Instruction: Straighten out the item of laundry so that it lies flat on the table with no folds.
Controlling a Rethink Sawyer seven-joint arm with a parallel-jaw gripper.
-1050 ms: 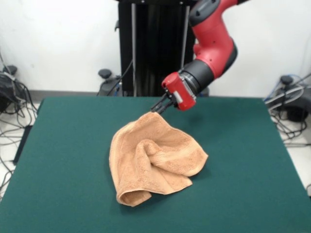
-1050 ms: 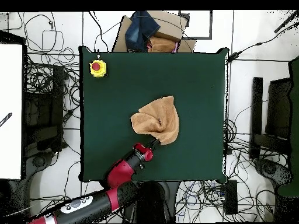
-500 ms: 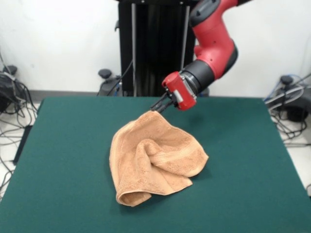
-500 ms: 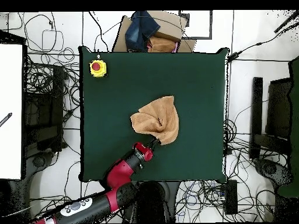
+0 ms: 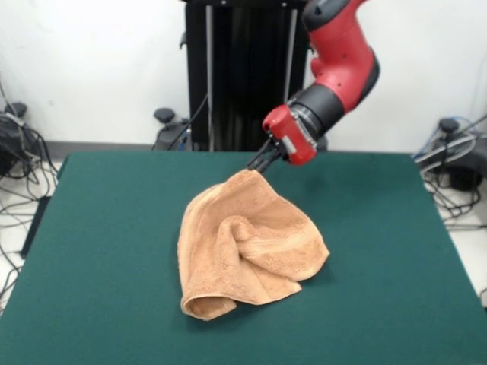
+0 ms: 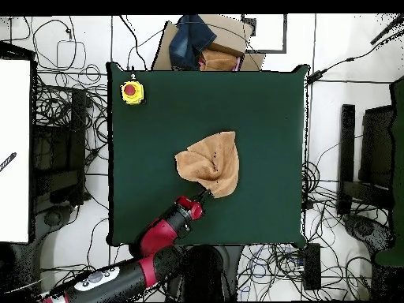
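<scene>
An orange-tan towel (image 5: 247,243) (image 6: 211,162) lies crumpled and folded over itself near the middle of the dark green table (image 5: 99,228) (image 6: 150,134). My gripper (image 5: 258,165) (image 6: 203,192) is shut on the towel's far corner and holds it lifted a little above the tabletop. The cloth drapes down from that corner in a cone. Its near end curls into a roll on the table. The red wrist slants up to the right behind the gripper.
A yellow box with a red button (image 6: 132,91) sits at one table corner in the overhead view. A cardboard box with dark cloth (image 6: 201,43) stands beyond the table edge. Cables lie around the table on the floor.
The gripper has risen and shifted slightly right in the front view, pulling the towel's held corner higher. The rest of the towel has dragged a little after it.
</scene>
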